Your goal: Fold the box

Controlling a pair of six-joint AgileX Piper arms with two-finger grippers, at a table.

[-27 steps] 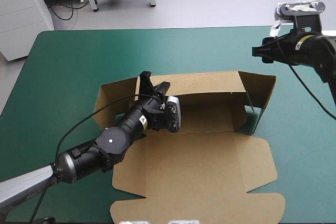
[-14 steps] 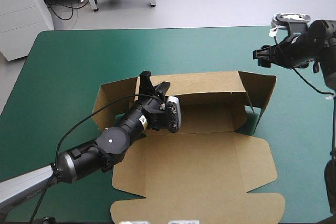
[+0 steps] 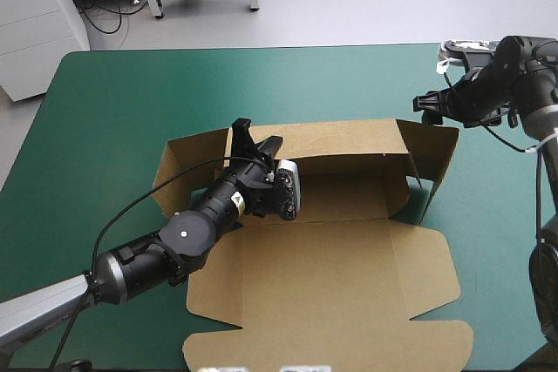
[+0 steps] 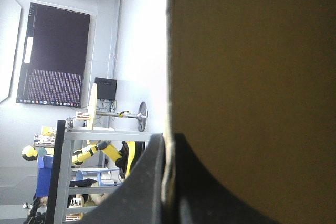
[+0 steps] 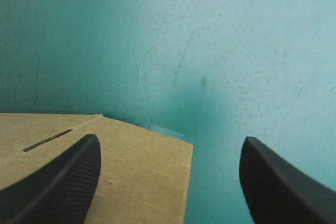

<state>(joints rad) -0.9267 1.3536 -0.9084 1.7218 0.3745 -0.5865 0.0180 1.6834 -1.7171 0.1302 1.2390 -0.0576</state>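
The brown box (image 3: 331, 276) lies open on the table, its lid panel flat toward the near edge and its far wall (image 3: 340, 139) raised. My left gripper (image 3: 245, 138) is shut on the far wall's upper edge near the left flap. In the left wrist view the board (image 4: 252, 77) fills one side and the black fingers (image 4: 142, 182) pinch its edge. My right gripper (image 3: 424, 104) hovers open just above the raised right flap (image 3: 433, 158). In the right wrist view the flap's corner (image 5: 131, 166) shows between the two fingers, with nothing held.
The teal-green cover (image 3: 113, 119) surrounds the box on all sides but the near one. The table's far edge (image 3: 261, 48) runs a short way beyond the right gripper. The right edge lies close to the right arm.
The right arm has swung in and down toward the box's far right corner, its wrist turning. The left arm and the box have not moved.
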